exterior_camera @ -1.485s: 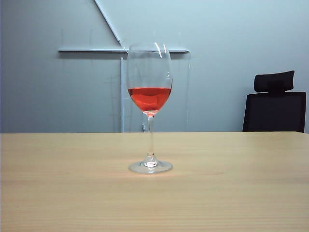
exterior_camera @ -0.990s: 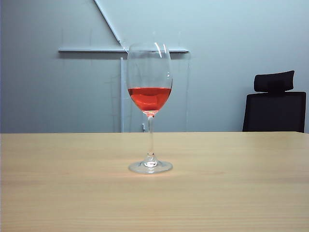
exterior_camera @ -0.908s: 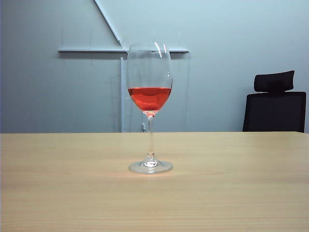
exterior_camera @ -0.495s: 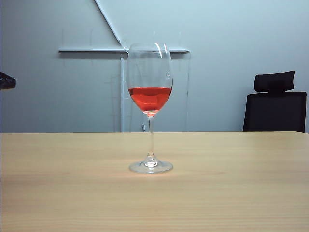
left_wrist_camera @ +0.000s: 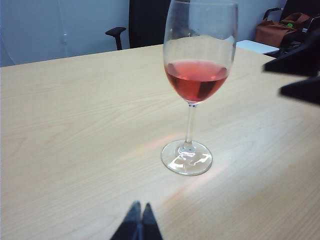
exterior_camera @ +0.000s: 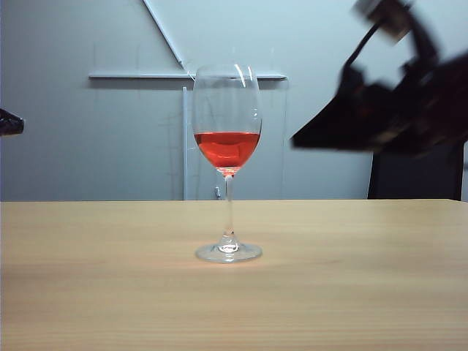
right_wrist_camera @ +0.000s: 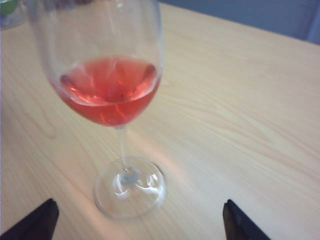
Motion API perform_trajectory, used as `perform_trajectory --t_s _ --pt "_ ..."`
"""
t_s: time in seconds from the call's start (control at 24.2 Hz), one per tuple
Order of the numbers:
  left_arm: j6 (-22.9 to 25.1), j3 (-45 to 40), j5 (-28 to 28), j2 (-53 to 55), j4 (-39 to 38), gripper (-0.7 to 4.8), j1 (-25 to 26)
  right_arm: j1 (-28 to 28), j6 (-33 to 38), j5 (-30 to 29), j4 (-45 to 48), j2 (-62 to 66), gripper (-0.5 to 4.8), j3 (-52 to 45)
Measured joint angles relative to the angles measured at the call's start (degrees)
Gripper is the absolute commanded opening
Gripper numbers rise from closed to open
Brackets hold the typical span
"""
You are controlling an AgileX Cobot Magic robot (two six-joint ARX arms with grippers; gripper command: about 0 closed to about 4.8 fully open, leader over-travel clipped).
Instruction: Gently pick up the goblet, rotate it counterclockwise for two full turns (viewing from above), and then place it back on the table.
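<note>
Right wrist view shows the right gripper (right_wrist_camera: 135, 220) with its two dark fingers (right_wrist_camera: 31, 222) spread wide and released, one tip on either side of the round foot of the tall clear stemmed goblet (right_wrist_camera: 107, 85), touching nothing. In the left wrist view the left gripper (left_wrist_camera: 138, 222) has its fingers (left_wrist_camera: 132, 221) pressed together, clenched on nothing, above the light beige wood-grain surface (left_wrist_camera: 75, 125) and apart from the goblet's foot. The goblet (exterior_camera: 227, 157), holding red liquid, stands upright midway between the surface's left and right edges, well back from the near edge. In the exterior view the right arm (exterior_camera: 398, 95) is a dark blur above the right side.
</note>
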Motion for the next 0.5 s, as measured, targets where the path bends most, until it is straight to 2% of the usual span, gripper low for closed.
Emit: perform_trajectory --t_s 0.08,0.21,0.5 --pt "0.0 0.0 0.0 0.0 0.0 -0.05 0.0 -0.11 0.33 -6.1 13.86 15.91 4.79 4.68" --pt "-0.02 0.0 -0.04 0.0 0.0 -0.05 0.02 -0.07 1.42 -11.28 20.46 24.63 4.79 7.67" --pt "0.0 0.0 0.0 0.0 0.0 -0.05 0.0 0.09 3.52 -13.86 21.94 29.64 4.79 12.87"
